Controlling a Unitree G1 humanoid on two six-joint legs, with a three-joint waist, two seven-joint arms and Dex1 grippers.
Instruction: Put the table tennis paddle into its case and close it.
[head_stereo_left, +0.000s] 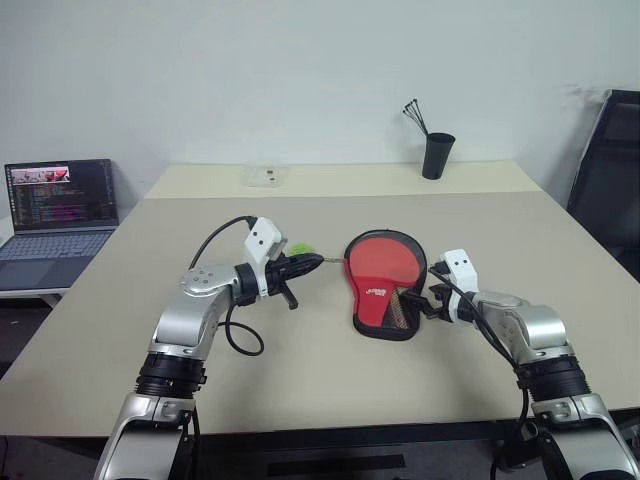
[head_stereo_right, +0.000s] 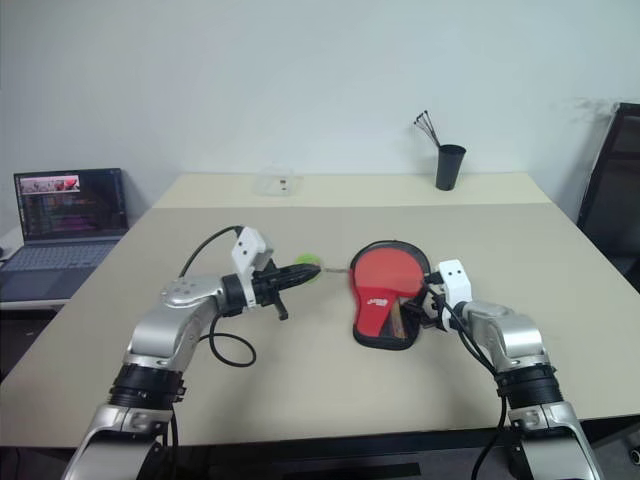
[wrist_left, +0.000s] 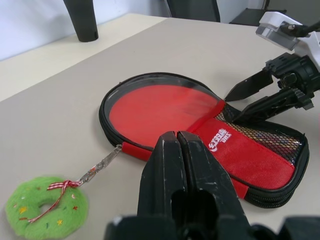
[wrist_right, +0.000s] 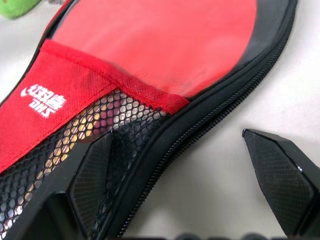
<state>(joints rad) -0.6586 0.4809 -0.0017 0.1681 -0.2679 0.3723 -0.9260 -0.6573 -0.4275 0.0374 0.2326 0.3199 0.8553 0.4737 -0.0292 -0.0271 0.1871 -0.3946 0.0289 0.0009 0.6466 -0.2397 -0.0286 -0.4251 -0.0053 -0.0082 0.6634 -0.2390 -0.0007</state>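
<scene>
The case (head_stereo_left: 383, 318) lies flat on the table, red logo-and-mesh side up, with its black zip edge all around. The table tennis paddle (head_stereo_left: 385, 262) is inside it; its round red face shows above the red band, and its handle is dimly seen through the mesh (wrist_right: 75, 145). My right gripper (head_stereo_left: 425, 298) is open at the case's handle end, one finger (wrist_right: 95, 175) over the mesh and the other on the table beside the zip. My left gripper (wrist_left: 175, 137) is shut on nothing, left of the case, above a green felt ring (wrist_left: 45, 210) chained to the zip pull (wrist_left: 100, 167).
A black cup (head_stereo_left: 437, 155) with sticks stands at the table's far right. A small clear box (head_stereo_left: 265, 177) lies at the far left. A laptop (head_stereo_left: 58, 215) sits on a side table to the left, and a black chair (head_stereo_left: 610, 180) stands at the right.
</scene>
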